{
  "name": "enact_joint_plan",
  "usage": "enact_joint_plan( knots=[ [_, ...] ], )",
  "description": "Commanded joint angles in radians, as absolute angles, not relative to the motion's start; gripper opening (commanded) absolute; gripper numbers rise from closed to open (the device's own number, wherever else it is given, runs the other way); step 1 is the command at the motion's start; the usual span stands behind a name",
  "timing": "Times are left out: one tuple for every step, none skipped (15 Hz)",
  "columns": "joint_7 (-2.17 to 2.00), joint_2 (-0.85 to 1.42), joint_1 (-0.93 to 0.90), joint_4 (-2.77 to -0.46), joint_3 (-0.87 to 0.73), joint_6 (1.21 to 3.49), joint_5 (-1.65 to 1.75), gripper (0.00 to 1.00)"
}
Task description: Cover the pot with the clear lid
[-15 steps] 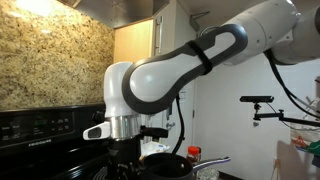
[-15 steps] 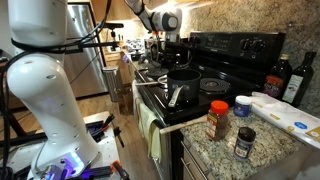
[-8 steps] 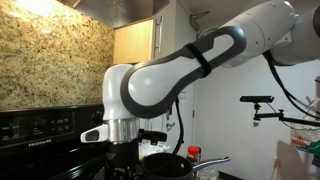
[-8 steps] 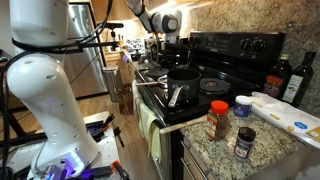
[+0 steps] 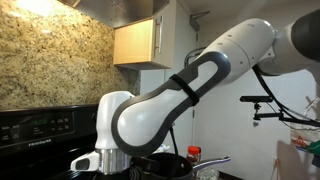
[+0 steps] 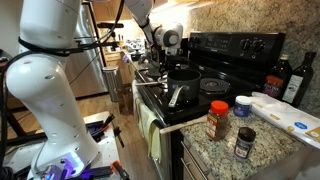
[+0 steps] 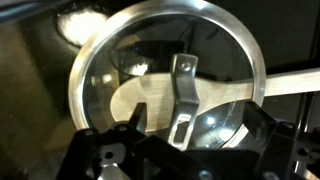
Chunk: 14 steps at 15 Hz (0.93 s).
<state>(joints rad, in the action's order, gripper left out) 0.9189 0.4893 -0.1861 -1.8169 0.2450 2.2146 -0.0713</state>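
The clear lid [image 7: 165, 75] fills the wrist view: round glass with a thin metal rim and a metal strap handle [image 7: 184, 95] at its centre. My gripper [image 7: 190, 135] is open just above it, one dark finger on each side of the handle, touching nothing. A wooden spoon's handle [image 7: 292, 82] shows at the lid's right. The black pot [image 6: 183, 79] stands uncovered on a front burner with its silver handle toward the stove's edge; it also shows low in an exterior view [image 5: 168, 164]. My gripper [image 6: 161, 56] hangs behind the pot, over the stove's far side. The lid itself is not distinct in either exterior view.
The black stove [image 6: 225, 62] has a raised control panel at the back. Spice jars [image 6: 218, 118] and a small dark jar [image 6: 245, 142] stand on the granite counter, with dark bottles [image 6: 279, 75] behind. A towel [image 6: 150, 135] hangs on the oven door.
The arm has swung and lowered; in the exterior views the wrist has dropped closer to the stove top behind the pot.
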Motion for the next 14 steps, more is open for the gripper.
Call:
enact_joint_plan(
  knots=[
    [0.945, 0.508, -0.159, -1.801, 0.275, 2.24, -0.081, 1.0],
    [0.942, 0.506, -0.162, -1.799, 0.275, 2.235, -0.076, 1.0],
    [0.934, 0.502, -0.165, -1.799, 0.275, 2.234, -0.073, 1.0],
    [0.924, 0.496, -0.171, -1.799, 0.272, 2.229, -0.063, 1.0],
    [0.917, 0.491, -0.177, -1.797, 0.271, 2.225, -0.054, 1.0],
    [0.907, 0.49, -0.184, -1.792, 0.267, 2.22, -0.043, 1.0],
    [0.906, 0.495, -0.186, -1.784, 0.268, 2.215, -0.04, 1.0],
    [0.899, 0.503, -0.194, -1.771, 0.263, 2.204, -0.027, 0.75],
    [0.899, 0.509, -0.199, -1.761, 0.261, 2.187, -0.016, 0.73],
    [0.887, 0.514, -0.207, -1.753, 0.256, 2.178, 0.0, 0.67],
    [0.886, 0.519, -0.209, -1.744, 0.256, 2.163, 0.009, 0.6],
    [0.881, 0.522, -0.213, -1.735, 0.254, 2.15, 0.024, 0.53],
    [0.884, 0.525, -0.213, -1.727, 0.255, 2.138, 0.031, 0.47],
    [0.883, 0.528, -0.212, -1.72, 0.256, 2.128, 0.035, 0.39]
  ],
)
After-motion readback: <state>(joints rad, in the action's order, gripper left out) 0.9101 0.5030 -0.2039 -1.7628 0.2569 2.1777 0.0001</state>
